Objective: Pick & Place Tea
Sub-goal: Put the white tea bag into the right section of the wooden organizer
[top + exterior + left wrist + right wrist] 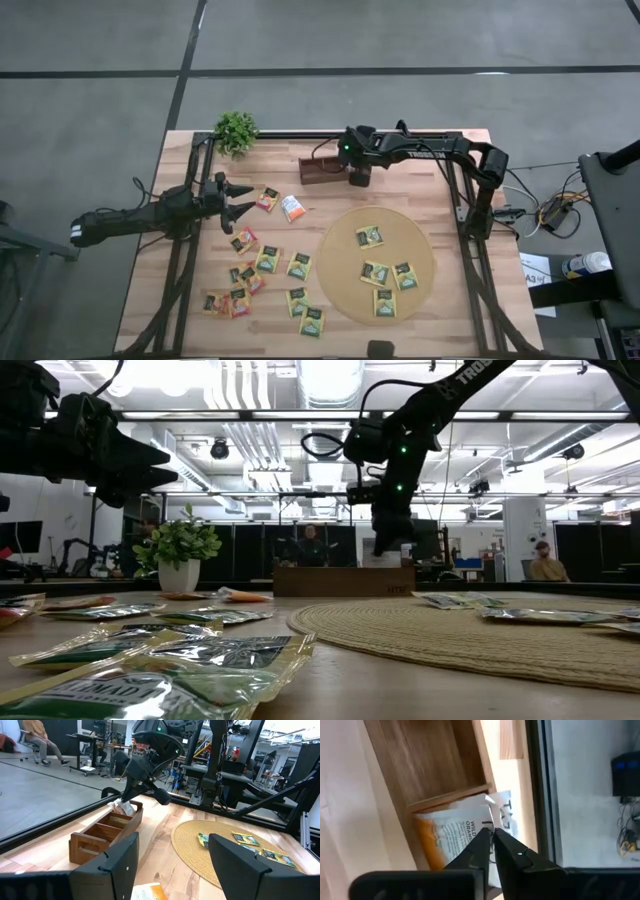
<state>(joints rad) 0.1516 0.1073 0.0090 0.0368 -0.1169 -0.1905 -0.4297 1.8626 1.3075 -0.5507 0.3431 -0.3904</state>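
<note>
The left gripper [243, 198] hovers spread over the table's [460, 318] left side, holding nothing. Loose tea sachets [268, 259] lie scattered near it, four more on the round mat [345, 275]. At the far edge, the right gripper [492, 836] sits over the wooden tray's [102, 836] end slot, fingers almost together, pinching a white-and-orange sachet [457, 832] standing there.

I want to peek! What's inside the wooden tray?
In the wooden tray, one end slot holds white-and-orange tea sachets; the right end effector covers part of them. The nearer slots look empty.
</note>
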